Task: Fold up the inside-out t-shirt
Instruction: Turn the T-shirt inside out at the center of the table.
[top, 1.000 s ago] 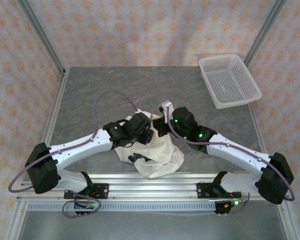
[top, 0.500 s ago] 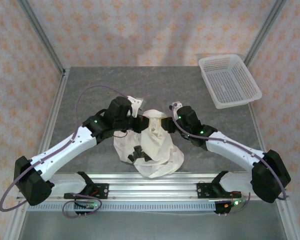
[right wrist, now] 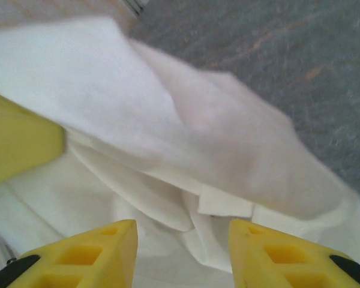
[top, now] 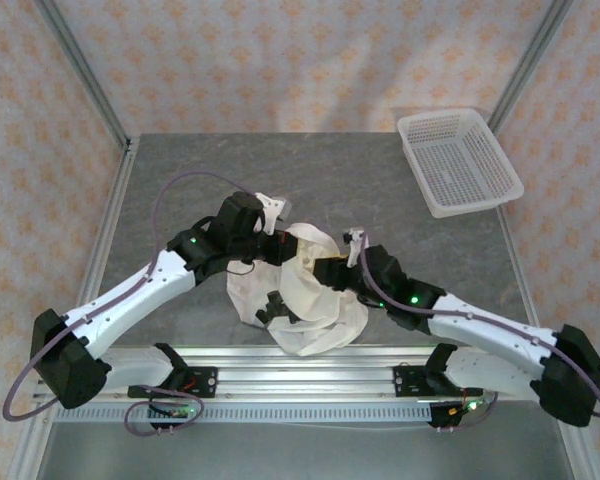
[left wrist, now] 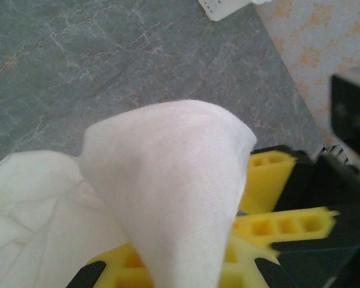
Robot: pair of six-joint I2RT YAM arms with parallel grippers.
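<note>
Left jaws clamped on crumpled t-shirt (top: 318, 325), tips cloth-covered; right jaws parted over it, sleeves indistinguishable

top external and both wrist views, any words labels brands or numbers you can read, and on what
No text can be read in these views.
Small white sewn-in tag on the white cotton t-shirt: looks blank, too blurred to tell any print.
White plastic mesh basket: no lettering visible.
Patterned wall paper: orange motifs, no letters.
</note>
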